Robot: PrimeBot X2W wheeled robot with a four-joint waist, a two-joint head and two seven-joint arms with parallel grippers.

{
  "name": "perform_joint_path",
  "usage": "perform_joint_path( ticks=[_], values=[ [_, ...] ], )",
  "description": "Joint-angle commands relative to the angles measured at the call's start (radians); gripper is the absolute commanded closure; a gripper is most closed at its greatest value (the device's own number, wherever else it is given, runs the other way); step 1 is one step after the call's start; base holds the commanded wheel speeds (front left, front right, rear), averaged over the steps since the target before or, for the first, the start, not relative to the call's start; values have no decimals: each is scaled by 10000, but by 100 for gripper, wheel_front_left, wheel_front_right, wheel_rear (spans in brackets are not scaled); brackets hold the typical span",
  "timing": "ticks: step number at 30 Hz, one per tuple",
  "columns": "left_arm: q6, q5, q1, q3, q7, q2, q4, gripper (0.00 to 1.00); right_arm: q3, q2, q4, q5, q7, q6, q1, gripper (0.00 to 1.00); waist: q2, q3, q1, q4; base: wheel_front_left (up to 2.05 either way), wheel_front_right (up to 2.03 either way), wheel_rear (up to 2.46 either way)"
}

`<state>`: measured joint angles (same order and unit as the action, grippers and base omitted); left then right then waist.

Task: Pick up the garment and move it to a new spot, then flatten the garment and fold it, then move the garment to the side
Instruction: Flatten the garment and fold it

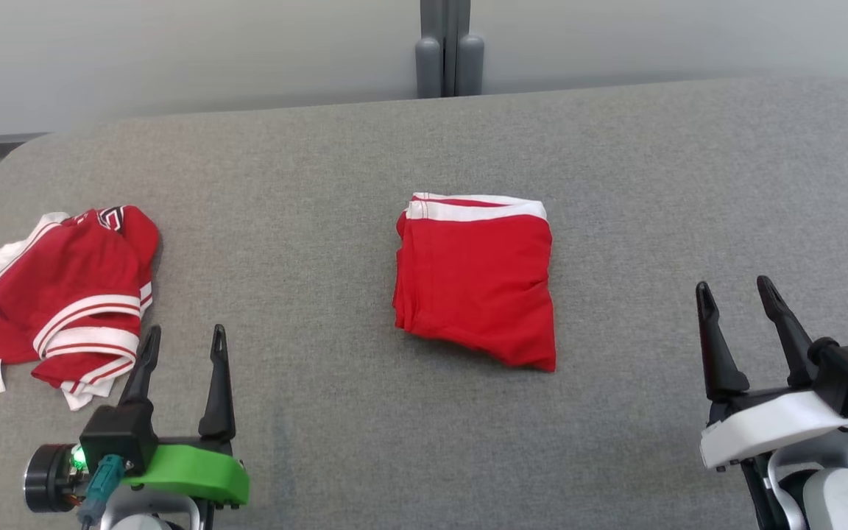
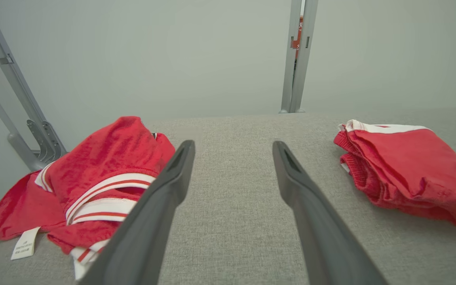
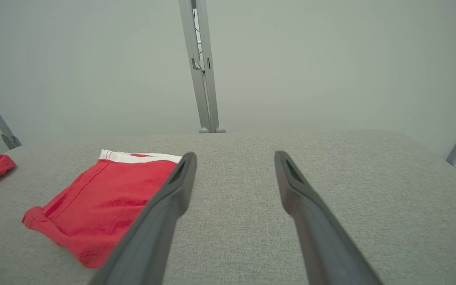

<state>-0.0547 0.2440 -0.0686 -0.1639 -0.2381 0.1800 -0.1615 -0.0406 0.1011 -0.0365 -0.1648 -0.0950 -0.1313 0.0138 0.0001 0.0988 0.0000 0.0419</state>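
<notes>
The folded garment (image 1: 475, 283) lies at the middle of the desk (image 1: 652, 162). Left gripper (image 1: 185, 331) at 7 o'clock and right gripper (image 1: 733, 285) at 4 o'clock are empty, fingers spread. To move it aside, best pinch all layers at one edge and slide low, so the fold holds.

Left gripper (image 2: 232, 147) low over grey fabric table (image 2: 232, 237), fingers spread wide, nothing between them. On its left: crumpled red garment (image 2: 105, 170) with white-and-red striped trim, white label (image 2: 24, 243) at the near edge (print too small to read). On its right, clear of the fingers: folded red garment (image 2: 414, 170), white band at far end. Grey metal post (image 2: 297, 59) rises behind the table.
</notes>
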Motion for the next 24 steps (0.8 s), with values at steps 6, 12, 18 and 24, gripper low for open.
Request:
perform_joint_path(
  ticks=[6,12,18,24],
  values=[
    [-91,75,679,-117,171,111,243,0,41,-141,-428,1,250,12,-675,0,-1,-580,0,-64,0,0,0],
    [-136,163,834,-159,264,123,342,0,120,-183,-669,-59,408,12,-903,0,-1,-731,0,2,0,0,0],
    [-189,261,837,-164,267,100,325,0,147,-191,-751,-103,445,12,-922,0,-1,-796,0,-7,0,0,0],
    [-200,291,668,-205,275,132,284,0,131,-198,-750,-153,498,12,-883,0,-1,-783,0,-33,0,0,0]
  ],
)
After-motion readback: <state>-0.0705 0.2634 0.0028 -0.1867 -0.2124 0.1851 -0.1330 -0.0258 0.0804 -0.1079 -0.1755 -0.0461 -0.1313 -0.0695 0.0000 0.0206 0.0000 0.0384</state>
